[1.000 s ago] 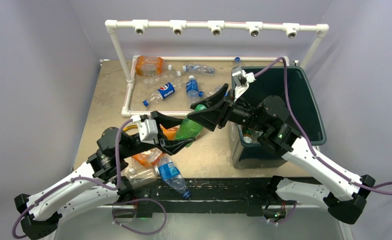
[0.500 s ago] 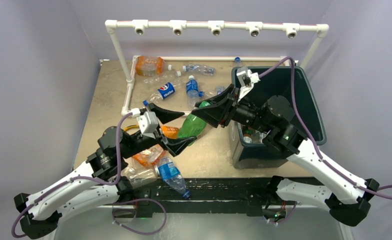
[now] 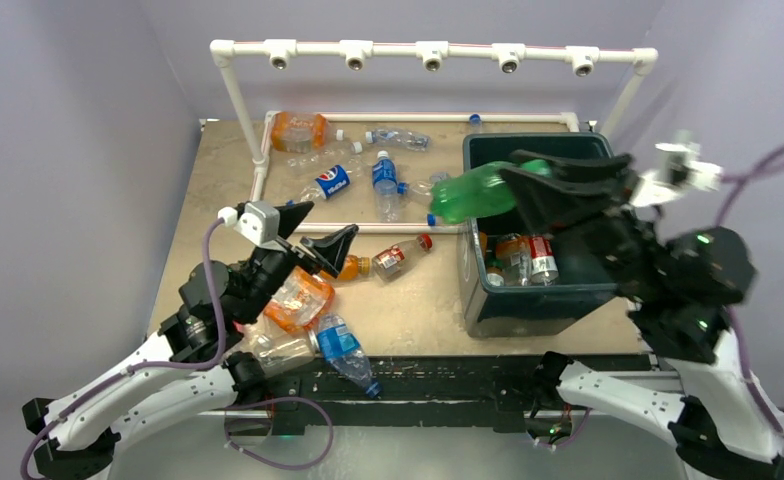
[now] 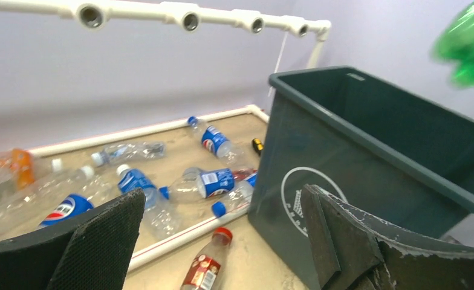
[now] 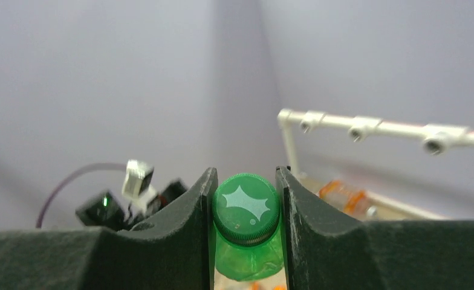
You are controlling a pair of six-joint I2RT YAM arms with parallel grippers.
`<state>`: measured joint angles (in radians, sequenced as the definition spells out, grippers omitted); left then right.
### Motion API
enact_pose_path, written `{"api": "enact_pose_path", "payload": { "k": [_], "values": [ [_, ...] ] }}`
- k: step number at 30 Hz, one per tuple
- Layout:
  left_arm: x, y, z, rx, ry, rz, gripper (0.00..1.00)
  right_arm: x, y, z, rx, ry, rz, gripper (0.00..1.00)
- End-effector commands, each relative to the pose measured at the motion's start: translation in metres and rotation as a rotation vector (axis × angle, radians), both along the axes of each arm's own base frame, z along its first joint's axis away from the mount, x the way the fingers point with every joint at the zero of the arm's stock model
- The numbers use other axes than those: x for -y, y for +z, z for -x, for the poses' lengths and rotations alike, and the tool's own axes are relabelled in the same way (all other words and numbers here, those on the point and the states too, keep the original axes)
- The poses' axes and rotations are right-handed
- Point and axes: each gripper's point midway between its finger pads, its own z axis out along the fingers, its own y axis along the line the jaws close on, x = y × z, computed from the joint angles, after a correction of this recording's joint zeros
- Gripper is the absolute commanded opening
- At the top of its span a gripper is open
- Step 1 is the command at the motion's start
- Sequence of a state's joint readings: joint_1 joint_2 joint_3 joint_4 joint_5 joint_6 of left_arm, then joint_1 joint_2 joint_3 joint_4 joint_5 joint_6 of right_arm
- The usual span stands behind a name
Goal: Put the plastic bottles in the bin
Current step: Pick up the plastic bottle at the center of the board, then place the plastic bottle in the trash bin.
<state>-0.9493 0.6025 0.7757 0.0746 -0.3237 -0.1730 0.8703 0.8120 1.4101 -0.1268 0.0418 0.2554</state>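
My right gripper [image 3: 528, 180] is shut on the cap end of a green bottle [image 3: 473, 193] and holds it in the air over the left rim of the dark green bin [image 3: 538, 300]. In the right wrist view the pads [image 5: 207, 199] clamp the green cap [image 5: 246, 208]. Several bottles [image 3: 516, 255] lie inside the bin. My left gripper [image 3: 318, 230] is open and empty, above the table left of the bin; it also shows in the left wrist view [image 4: 222, 205]. A red-capped bottle [image 3: 400, 256] lies on the table just beyond it, also in the left wrist view [image 4: 204, 266].
Several bottles [image 3: 333, 180] lie inside the white pipe frame [image 3: 428, 50] at the back. An orange bottle [image 3: 298, 298], a clear one [image 3: 278, 350] and a blue-labelled one [image 3: 343, 345] lie near the front edge. A yellow-and-black tool end [image 4: 257, 145] lies by the bin.
My right gripper has carried the green bottle from mid-table up and right to over the bin. My left gripper has pulled back left, open, uncovering the red-capped bottle.
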Motion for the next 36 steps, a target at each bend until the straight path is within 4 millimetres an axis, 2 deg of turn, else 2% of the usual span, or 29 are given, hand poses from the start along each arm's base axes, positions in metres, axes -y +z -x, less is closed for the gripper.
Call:
{"api": "enact_pose_path", "payload": {
  "k": [1,4,8,12,15,22,31,36],
  "values": [
    [-0.019,-0.022,-0.013,-0.038,0.126,-0.034,0.99,0.065,0.029,0.003,0.071,-0.228,-0.101,0.00],
    [-0.031,-0.031,-0.017,-0.050,0.191,-0.050,0.99,0.097,0.027,-0.001,0.071,-0.365,-0.129,0.00],
    [-0.061,-0.036,-0.024,-0.079,0.342,-0.055,0.99,0.127,0.002,-0.019,-0.016,-0.561,-0.116,0.00],
    [-0.098,-0.049,-0.030,-0.135,0.544,-0.073,0.99,0.135,-0.038,-0.036,-0.119,-0.674,-0.065,0.00],
    [-0.116,-0.058,-0.033,-0.175,0.666,-0.098,0.99,0.135,-0.067,-0.045,-0.176,-0.713,-0.044,0.00],
    [-0.121,-0.071,-0.040,-0.232,0.764,-0.177,0.99,0.135,-0.122,-0.055,-0.290,-0.776,0.003,0.00],
    [-0.117,-0.077,-0.042,-0.247,0.763,-0.216,0.99,0.117,-0.162,-0.067,-0.376,-0.770,0.102,0.00],
    [-0.115,-0.078,-0.042,-0.253,0.754,-0.219,0.99,0.107,-0.168,-0.069,-0.398,-0.738,0.115,0.00]
  ]
}}
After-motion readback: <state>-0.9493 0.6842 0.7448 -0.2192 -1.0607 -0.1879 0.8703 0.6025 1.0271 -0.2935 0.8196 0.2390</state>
